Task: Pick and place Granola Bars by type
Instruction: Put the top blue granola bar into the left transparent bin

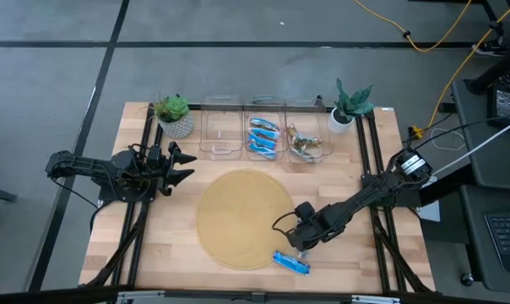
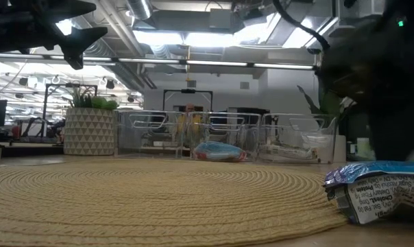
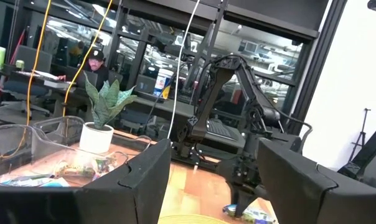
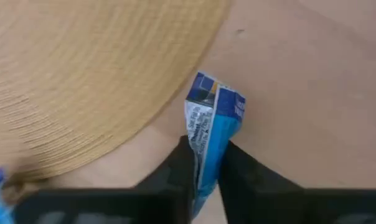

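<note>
One blue-wrapped granola bar [image 1: 290, 262] lies on the wooden table at the round woven mat's near-right edge, and it also shows in the low view [image 2: 378, 191]. My right gripper [image 1: 301, 250] is shut on another blue bar beside it. More blue bars [image 1: 263, 135] lie in the middle clear bin. Silvery green-brown bars [image 1: 304, 145] lie in the right bin. My left gripper [image 1: 183, 165] hovers open above the table's left side, off the mat, and touches nothing. My right gripper [image 4: 206, 163] pinches this other blue bar between its two fingers, one on each long side, at the bar's end nearer the wrist [image 4: 205, 152]. The fingers [image 4: 178, 168] come from above, slanting down. The bar's far end [image 4: 216, 99] is in the air over the table beside the mat.
The round woven mat [image 1: 238, 215] fills the table's middle. Three clear bins stand in a row at the far edge; the left bin [image 1: 221, 127] holds nothing. A potted plant [image 1: 175, 114] stands left of the bins and another [image 1: 352, 105] stands right of them.
</note>
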